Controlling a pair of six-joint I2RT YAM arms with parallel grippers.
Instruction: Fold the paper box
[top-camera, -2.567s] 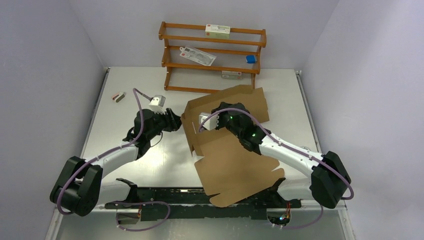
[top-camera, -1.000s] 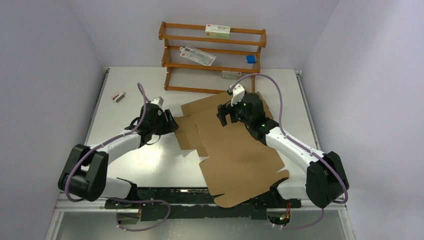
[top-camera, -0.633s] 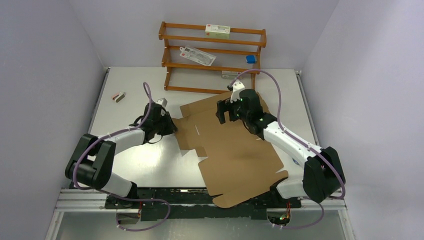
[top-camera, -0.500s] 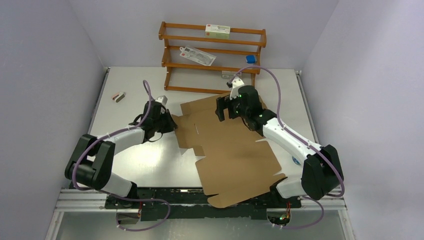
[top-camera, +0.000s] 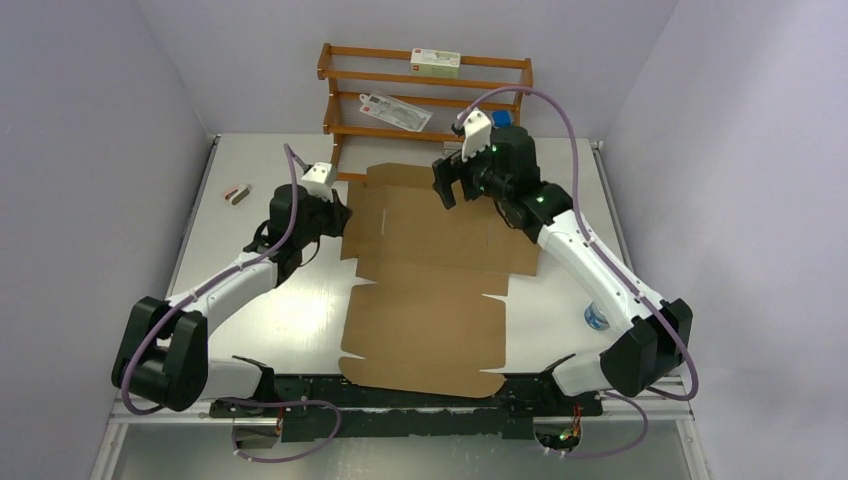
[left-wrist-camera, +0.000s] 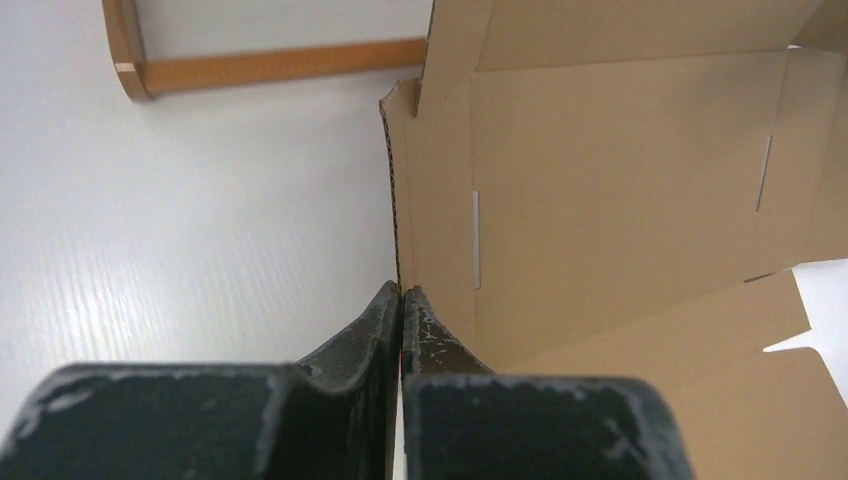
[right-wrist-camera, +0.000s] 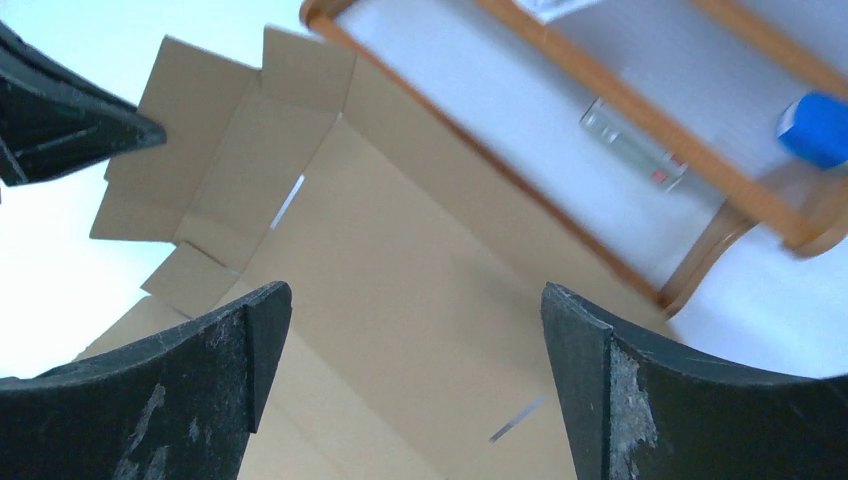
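I have the left gripper (left-wrist-camera: 401, 292) pinched shut on the left side flap of the paper box (top-camera: 430, 270), I think to raise that flap along its crease. It lies unfolded across the middle of the table (top-camera: 260, 300), from the wooden rack (top-camera: 425, 100) at the far edge to the near edge. My right gripper (right-wrist-camera: 408, 300) hangs wide open above its far part, apparently touching nothing.

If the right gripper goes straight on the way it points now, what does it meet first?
Most likely the cardboard box, lying flat: the open right gripper looks down on it and nothing shows between, though depth is unclear.
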